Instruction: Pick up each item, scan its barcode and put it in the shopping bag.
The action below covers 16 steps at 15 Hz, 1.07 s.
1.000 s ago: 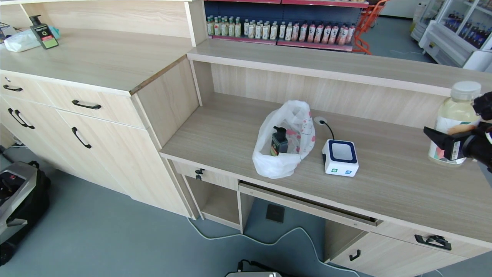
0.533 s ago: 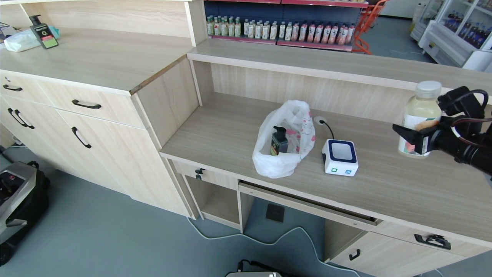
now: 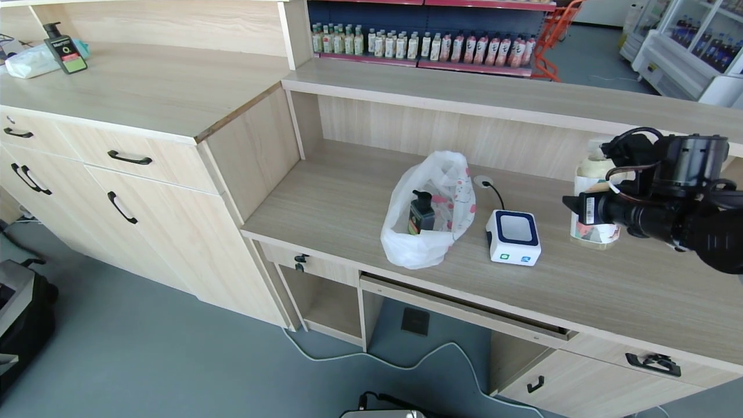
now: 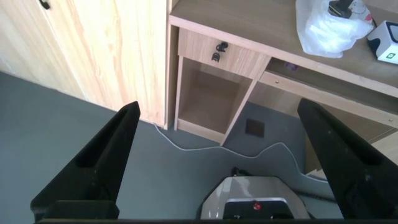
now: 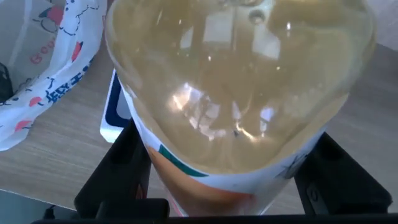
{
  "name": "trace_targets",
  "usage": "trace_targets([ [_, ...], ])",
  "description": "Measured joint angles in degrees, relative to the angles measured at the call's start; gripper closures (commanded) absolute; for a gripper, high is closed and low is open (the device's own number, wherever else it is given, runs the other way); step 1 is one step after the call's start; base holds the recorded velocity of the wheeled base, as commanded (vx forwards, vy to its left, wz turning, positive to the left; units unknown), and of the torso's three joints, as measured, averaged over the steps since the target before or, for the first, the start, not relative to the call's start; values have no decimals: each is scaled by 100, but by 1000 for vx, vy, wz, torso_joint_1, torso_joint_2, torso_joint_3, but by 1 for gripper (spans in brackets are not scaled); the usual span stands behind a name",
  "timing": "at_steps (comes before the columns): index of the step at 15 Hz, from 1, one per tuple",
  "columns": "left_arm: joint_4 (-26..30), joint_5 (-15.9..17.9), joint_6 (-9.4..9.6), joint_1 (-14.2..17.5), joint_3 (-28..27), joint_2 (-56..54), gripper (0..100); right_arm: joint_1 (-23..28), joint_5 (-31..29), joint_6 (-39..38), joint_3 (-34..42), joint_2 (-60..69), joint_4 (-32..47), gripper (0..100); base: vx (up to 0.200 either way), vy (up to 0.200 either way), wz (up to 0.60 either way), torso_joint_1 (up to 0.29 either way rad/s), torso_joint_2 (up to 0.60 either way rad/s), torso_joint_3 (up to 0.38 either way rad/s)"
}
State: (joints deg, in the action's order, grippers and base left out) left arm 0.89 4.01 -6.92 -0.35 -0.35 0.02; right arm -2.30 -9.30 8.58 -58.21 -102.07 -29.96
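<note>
My right gripper [image 3: 589, 206] is shut on a clear bottle [image 3: 587, 172] of pale yellow drink with a white and orange label. It holds the bottle upright, well above the wooden counter [image 3: 609, 290], a little to the right of the white barcode scanner [image 3: 514, 236]. In the right wrist view the bottle [image 5: 242, 93] sits between the dark fingers [image 5: 118, 177], with the scanner [image 5: 115, 106] and the bag [image 5: 43, 81] beyond it. The white shopping bag [image 3: 429, 217] stands open left of the scanner with a dark pump bottle [image 3: 422, 215] inside. My left gripper [image 4: 227, 162] hangs open over the grey floor.
A raised ledge [image 3: 493, 93] runs behind the counter and over the bottle's side. The scanner's black cable [image 3: 494, 193] goes into a hole at the back. A pump bottle [image 3: 65, 54] and a white packet [image 3: 32, 62] lie on the far left worktop.
My right gripper has carried the bottle leftward along the counter, from the right edge of the view to beside the scanner. Bag and scanner have not moved.
</note>
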Motion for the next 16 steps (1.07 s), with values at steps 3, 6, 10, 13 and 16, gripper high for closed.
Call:
trace_targets([
  [3,0,-2,0,0,0,0,0,-282,-402,-669,-502,65,638,100,0,0,0,0,0,0],
  [6,0,-2,1,2,0,0,0,-367,-482,-836,-913,17,1040,100,0,0,0,0,0,0],
  [10,30,39,-240,2,-9,0,0,-419,-928,-1178,-1293,-184,1143,100,0,0,0,0,0,0],
  [13,28,33,-249,0,-9,0,0,-447,-933,-1235,-1436,-280,1297,100,0,0,0,0,0,0],
  [16,33,48,-251,0,-13,0,0,-486,-934,-1274,-1488,-333,1300,100,0,0,0,0,0,0],
])
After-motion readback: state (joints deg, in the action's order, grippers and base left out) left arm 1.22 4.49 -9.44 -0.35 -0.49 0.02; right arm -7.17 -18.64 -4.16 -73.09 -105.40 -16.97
